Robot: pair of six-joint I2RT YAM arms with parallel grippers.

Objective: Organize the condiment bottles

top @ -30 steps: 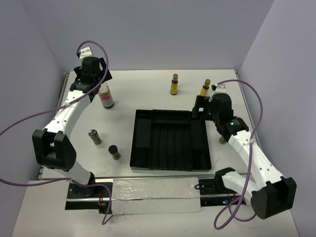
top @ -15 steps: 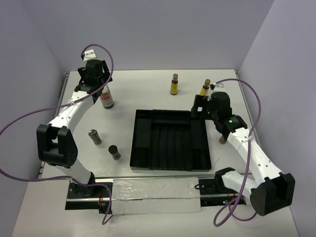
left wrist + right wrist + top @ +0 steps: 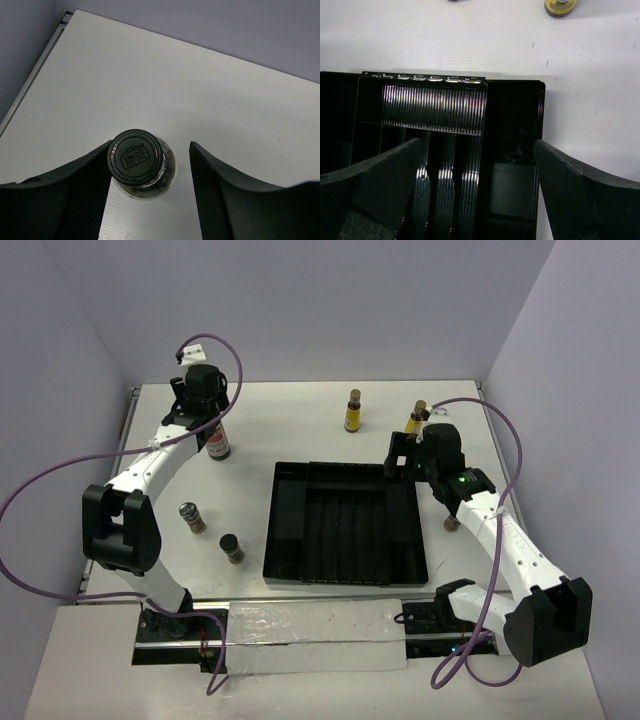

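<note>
Left jaws: spread, straddling the tall clear bottle [image 3: 136,159] at cap height. One finger [image 3: 75,200] lay against the black cap. The other finger [image 3: 225,200] stood just beside the bottle with a gap showing.
Right jaws: spread wide, nothing between them, hanging above the far right part of the black ridged tray [image 3: 300,540].
Tall clear bottle: upright on the tabletop [image 3: 290,420] near its far left corner, red-white label facing the near edge.
First yellow bottle [image 3: 353,411]: upright near the middle of the far edge, well apart from the tray.
Second yellow bottle [image 3: 415,418]: upright towards the far right corner, just beyond the right arm's wrist.
Two dark jars: one [image 3: 191,517] and another [image 3: 232,547] upright between the left edge and the tray, near each other but not touching.
Third dark jar [image 3: 450,525]: by the tray's right side towards the right edge, largely hidden by the right arm.
Black ridged tray: centre of the tabletop, no bottle seen inside.
</note>
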